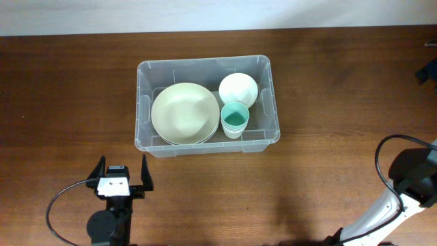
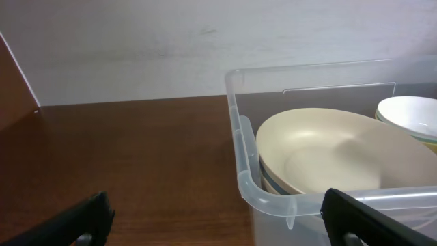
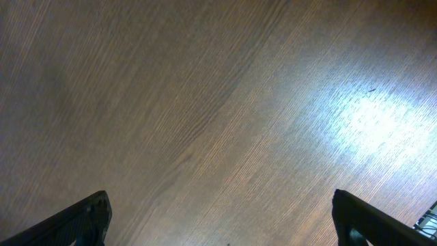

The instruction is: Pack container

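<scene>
The container [image 1: 139, 102], a large rectangular clear plastic bin with rounded corners, sits mid-frame in the overhead view, holding a wide cream bowl [image 1: 184, 113], a small white bowl [image 1: 238, 89] and a teal cup [image 1: 234, 120]. Its thin walls will likely flex and the crockery adds weight, so the rim at both short ends looks the surest hold. Both grippers gape wide and empty: the left gripper [image 1: 123, 165] at lower left near the container, the right gripper [image 3: 218, 229] seemingly above the brown wooden tabletop [image 3: 205, 102] at lower right.
</scene>
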